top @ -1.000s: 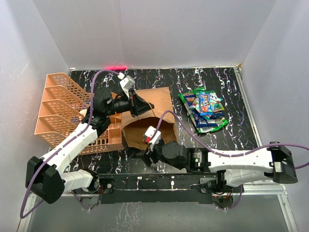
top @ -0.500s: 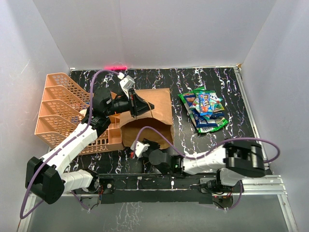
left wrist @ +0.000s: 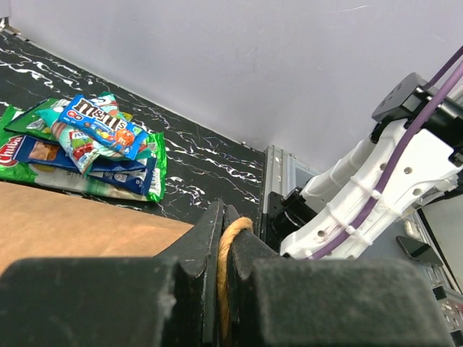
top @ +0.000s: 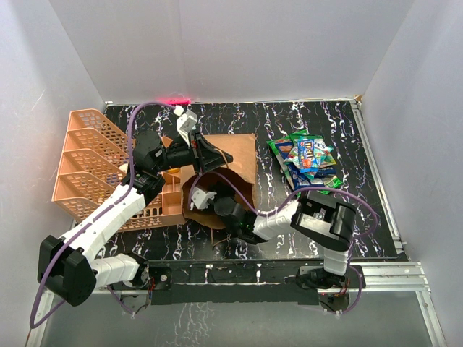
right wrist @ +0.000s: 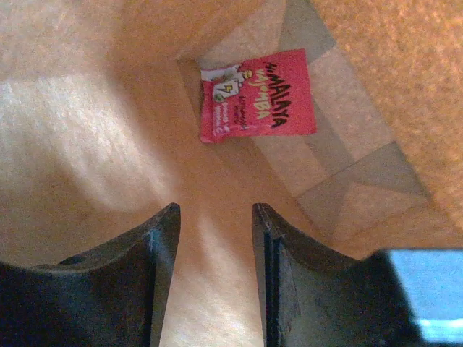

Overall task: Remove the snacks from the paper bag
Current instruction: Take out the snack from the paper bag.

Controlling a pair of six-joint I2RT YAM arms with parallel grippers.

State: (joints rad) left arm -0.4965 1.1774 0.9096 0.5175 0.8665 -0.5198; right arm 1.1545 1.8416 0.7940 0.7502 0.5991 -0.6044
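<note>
The paper bag is gripped at its handle, on which the left gripper is clamped; the right gripper is seen inside the bag, narrowly parted and empty; a pink-red packet lies deeper inside; other snacks are piled on the table right of the bag.

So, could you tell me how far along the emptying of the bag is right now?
Done: a pile of packets lies on the table, right of the bag. In hand: the left gripper is shut on the bag's handle, and the right gripper is inside the bag, open and empty. Left: a pink-red packet on the bag's floor, ahead of the fingers, untouched.
</note>
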